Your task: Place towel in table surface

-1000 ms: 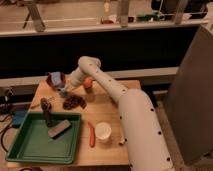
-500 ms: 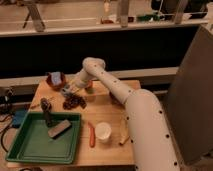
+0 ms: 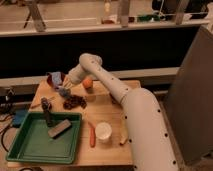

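Note:
A dark bunch of grapes lies on the wooden table (image 3: 107,107), at its back left and just beyond the green tray. My white arm reaches from the lower right across the table. My gripper (image 3: 64,91) hangs just above and to the left of the bunch, close to it. I cannot tell whether it touches the grapes.
A green tray (image 3: 35,147) at front left holds a dark brush (image 3: 47,111) and a grey block (image 3: 59,128). An orange (image 3: 88,83), a blue-and-red object (image 3: 55,79), a white cup (image 3: 103,131) and an orange stick (image 3: 92,135) are on the table. A dark panel (image 3: 192,100) stands to the right.
The arm's upper joint has swung slightly right and then back. The gripper has stayed low over the table's back left, ending a little further left, beside the grapes.

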Controlling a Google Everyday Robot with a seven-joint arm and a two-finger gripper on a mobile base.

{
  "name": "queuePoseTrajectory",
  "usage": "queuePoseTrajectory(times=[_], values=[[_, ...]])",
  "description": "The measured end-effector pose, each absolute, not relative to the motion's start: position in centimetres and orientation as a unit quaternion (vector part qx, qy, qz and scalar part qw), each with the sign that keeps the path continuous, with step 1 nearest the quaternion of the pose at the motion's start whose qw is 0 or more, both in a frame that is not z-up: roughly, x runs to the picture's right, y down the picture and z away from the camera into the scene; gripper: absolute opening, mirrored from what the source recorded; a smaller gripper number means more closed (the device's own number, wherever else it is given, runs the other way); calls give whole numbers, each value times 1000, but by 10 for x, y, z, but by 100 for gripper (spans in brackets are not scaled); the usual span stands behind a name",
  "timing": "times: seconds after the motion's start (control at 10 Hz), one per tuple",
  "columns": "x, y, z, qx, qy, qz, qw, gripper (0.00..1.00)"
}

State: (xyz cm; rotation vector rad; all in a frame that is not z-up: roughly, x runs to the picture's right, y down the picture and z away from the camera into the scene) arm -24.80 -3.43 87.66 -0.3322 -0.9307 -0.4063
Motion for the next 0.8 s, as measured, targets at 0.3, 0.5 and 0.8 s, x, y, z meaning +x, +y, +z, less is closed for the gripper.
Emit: queuePoseTrajectory(times=[0.3,0.5,0.8], values=[[-248,-65,842,-131,-446,-194,864,0],[-239,-82,815,-115,-439,-191,870,0],[-216,-98,764,-104,-412,-188,886,0]])
